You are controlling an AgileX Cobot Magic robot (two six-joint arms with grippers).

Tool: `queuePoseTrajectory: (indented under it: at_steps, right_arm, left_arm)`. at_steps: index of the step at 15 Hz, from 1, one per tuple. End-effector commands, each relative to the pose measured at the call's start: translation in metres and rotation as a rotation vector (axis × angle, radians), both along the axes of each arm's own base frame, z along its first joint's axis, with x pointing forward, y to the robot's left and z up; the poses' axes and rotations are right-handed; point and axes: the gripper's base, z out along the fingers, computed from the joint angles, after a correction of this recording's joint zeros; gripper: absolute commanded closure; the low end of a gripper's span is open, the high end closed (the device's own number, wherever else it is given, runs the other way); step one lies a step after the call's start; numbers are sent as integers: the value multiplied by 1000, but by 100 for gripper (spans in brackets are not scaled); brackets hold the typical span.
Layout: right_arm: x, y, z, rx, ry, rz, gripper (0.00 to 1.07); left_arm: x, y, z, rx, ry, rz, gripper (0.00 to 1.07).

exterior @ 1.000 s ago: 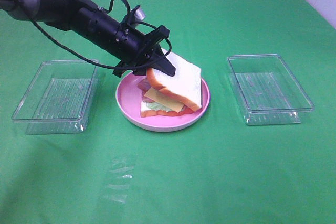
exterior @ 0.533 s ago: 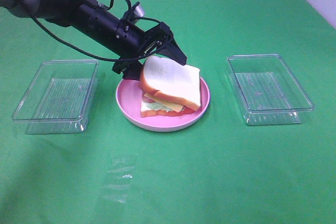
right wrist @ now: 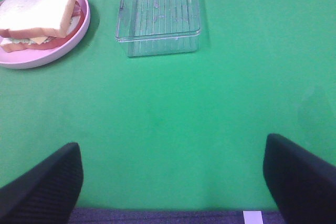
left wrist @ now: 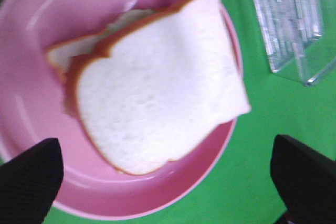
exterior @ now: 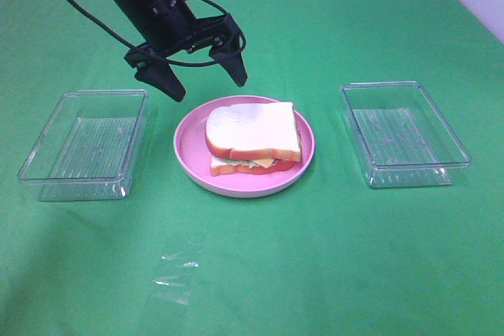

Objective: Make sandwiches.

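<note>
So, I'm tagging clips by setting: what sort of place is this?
Probably a robot test bench, not a kitchen: a green cloth covers the table, a toy sandwich sits on a pink plate, and clear plastic trays flank it.

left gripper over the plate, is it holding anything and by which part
Nothing is held. The left gripper hangs open above the sandwich, fingers clear of the top bread slice, which lies on the pink plate.
</note>
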Motion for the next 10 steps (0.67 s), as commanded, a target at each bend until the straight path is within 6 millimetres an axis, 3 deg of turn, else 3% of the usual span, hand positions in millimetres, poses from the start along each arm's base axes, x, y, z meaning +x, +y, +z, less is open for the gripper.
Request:
queuePoseTrajectory:
  at_steps: [1, 3, 5, 6, 7, 10]
  right_arm:
    - [-4, 0, -1, -3, -31, -2, 18]
    - [-4, 0, -1, -3, -31, -2, 18]
    - [-4, 0, -1, -3, -31, -2, 18]
    - [-4, 0, -1, -3, -31, -2, 18]
    - [-4, 0, -1, -3, -31, -2, 18]
    - [-4, 0, -1, -3, -31, -2, 18]
  left_arm:
    - [-3, 8, 19, 100, 1, -20, 4]
    - [-5, 24, 44, 215, -101, -25, 4]
    - [-5, 57, 64, 350, -174, 16, 4]
    - [-4, 83, 73, 373, -179, 66, 4]
    - [-4, 95, 75, 378, -174, 88, 4]
    - [-4, 179, 82, 403, -149, 205, 4]
